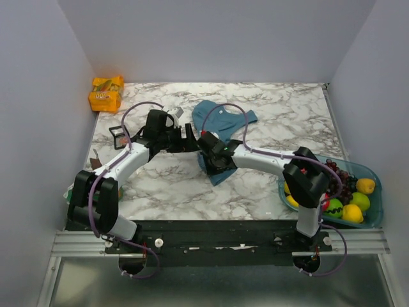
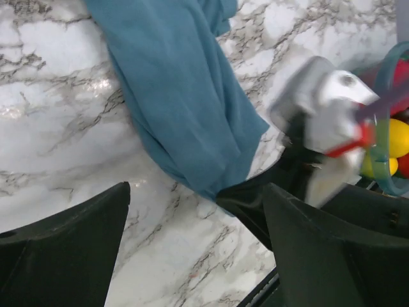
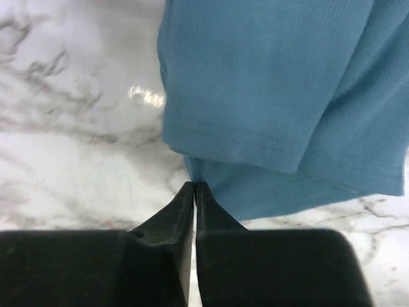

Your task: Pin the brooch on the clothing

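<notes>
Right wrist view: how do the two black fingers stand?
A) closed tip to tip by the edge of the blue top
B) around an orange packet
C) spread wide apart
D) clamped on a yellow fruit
A: the right gripper is closed tip to tip right at the hem of the teal top lying on the marble table. Whether it pinches any cloth cannot be told.

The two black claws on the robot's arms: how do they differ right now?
The left arm's black two-finger gripper stands wide open; the right arm's black gripper is shut, fingertips pressed together. The left one's fingers are empty, well above the table beside the teal-blue fabric tank top; the right one's tips meet at its hem, though a pinch is unclear. Both are over the white marble table.
</notes>
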